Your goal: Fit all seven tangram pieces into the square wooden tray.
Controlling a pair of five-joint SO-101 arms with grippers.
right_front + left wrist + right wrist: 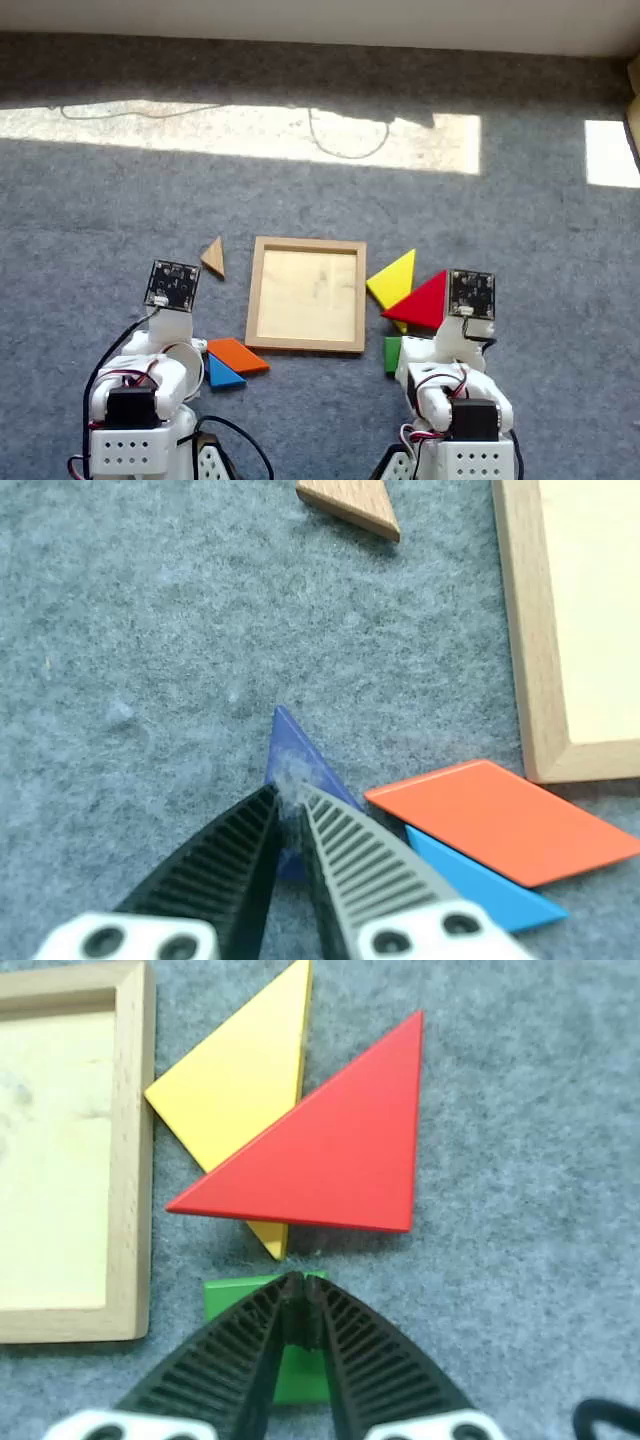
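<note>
Grey carpet [500,230] under wooden tray [305,243]; left gripper [290,800] closed; right gripper [298,1305] closed too

A mottled grey carpet [520,250] sets off the pale-wood tray [305,345], whose floor is a lighter cream. The pieces show as a yellow triangle [393,280], a red triangle [420,300], a green piece [392,353], an orange parallelogram [238,355], a sky-blue triangle [222,373], a violet-blue triangle [295,755] and a tan wooden triangle [213,257]. My left gripper [288,805] pairs a black ribbed finger with a grey one; my right gripper [300,1305] is ribbed black throughout.
</note>
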